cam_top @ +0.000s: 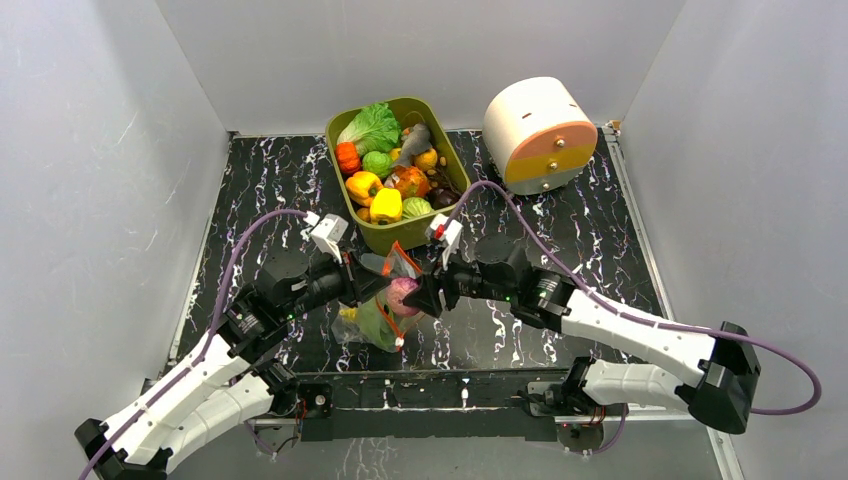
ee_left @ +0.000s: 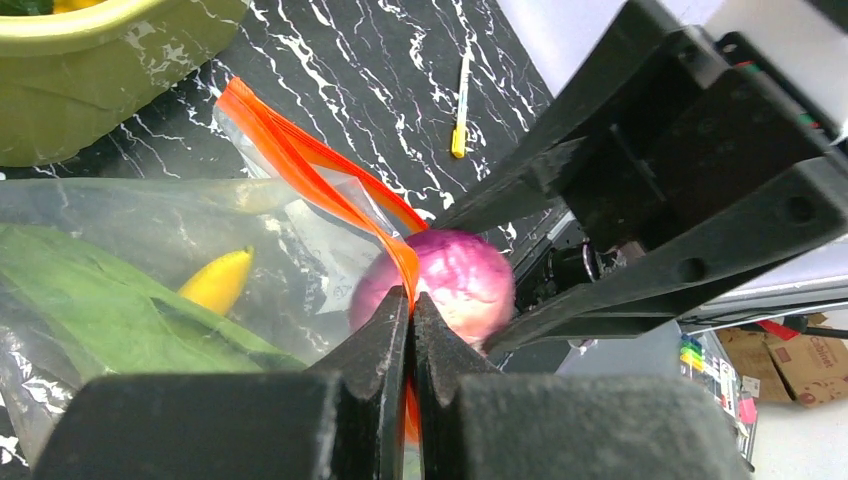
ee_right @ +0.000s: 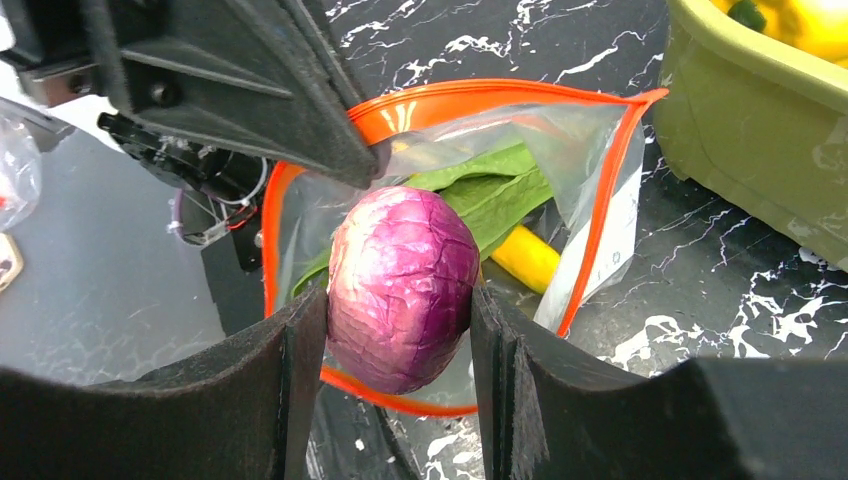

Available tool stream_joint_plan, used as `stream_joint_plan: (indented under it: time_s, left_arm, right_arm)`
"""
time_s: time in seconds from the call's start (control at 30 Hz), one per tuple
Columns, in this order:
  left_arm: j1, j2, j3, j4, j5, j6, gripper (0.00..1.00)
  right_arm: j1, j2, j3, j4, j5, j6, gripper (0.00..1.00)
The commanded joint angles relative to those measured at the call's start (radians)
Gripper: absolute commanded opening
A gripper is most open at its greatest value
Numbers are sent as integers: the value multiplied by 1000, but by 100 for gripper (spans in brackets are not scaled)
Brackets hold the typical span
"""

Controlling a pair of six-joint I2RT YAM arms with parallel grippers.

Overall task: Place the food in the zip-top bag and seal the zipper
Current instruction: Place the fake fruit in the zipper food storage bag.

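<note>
The right claw (ee_right: 398, 298) is set partly apart and holds a glossy purple toy onion (ee_right: 402, 250), which is gripped at its two sides between the dark pads. Just beyond the onion, the mouth of a crinkly clear plastic zip-top bag (ee_right: 600, 215) is held open in a loop. The mouth is edged by a thin red-orange zipper strip (ee_right: 470, 92). The onion is seen at this mouth, but whether it has passed the rim cannot be told. Deeper in the bag, behind the onion, a flat green leaf-shaped piece (ee_right: 485, 190) and a yellow toy banana (ee_right: 525, 258) are seen. To the right of this claw and farther out, an olive-green plastic tub (ee_right: 740, 130) stands on the black, white-veined desk (ee_right: 700, 300). Yellow toy peppers (cam_top: 386, 205) and other toy food are seen in the tub.

The left claw (ee_left: 410, 300) is pressed fully together, and the zipper strip is pinched between its fingertips. The onion is seen just past those tips, while the bag's body lies to their left. Farther out, a thin white stick with a yellow end (ee_left: 460, 110) lies on the desk. Well apart, beyond the right claw, a white drum with an orange face (cam_top: 540, 130) is seen.
</note>
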Motion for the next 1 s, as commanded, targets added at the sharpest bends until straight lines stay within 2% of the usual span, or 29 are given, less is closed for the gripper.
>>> stream_joint_plan:
  time_s: [0.0, 0.27, 0.4, 0.53, 0.73, 0.97]
  left_arm:
    - [-3, -24, 1, 50, 41, -12, 0]
    - [-3, -44, -10, 50, 42, -16, 0]
    - [-3, -47, -14, 53, 43, -14, 0]
    - [-3, -48, -19, 51, 42, -11, 0]
    - [-3, -51, -28, 39, 29, 0, 0]
    - [-2, -44, -27, -14, -4, 44, 0]
  right_arm:
    - [21, 33, 15, 102, 63, -39, 38]
    - [36, 84, 8, 100, 145, -61, 39]
    - [38, 86, 3, 96, 173, -65, 45]
    - [37, 78, 16, 66, 185, -62, 59]
    - [38, 63, 59, 2, 225, -31, 73]
    - [38, 73, 138, -39, 275, 70, 74]
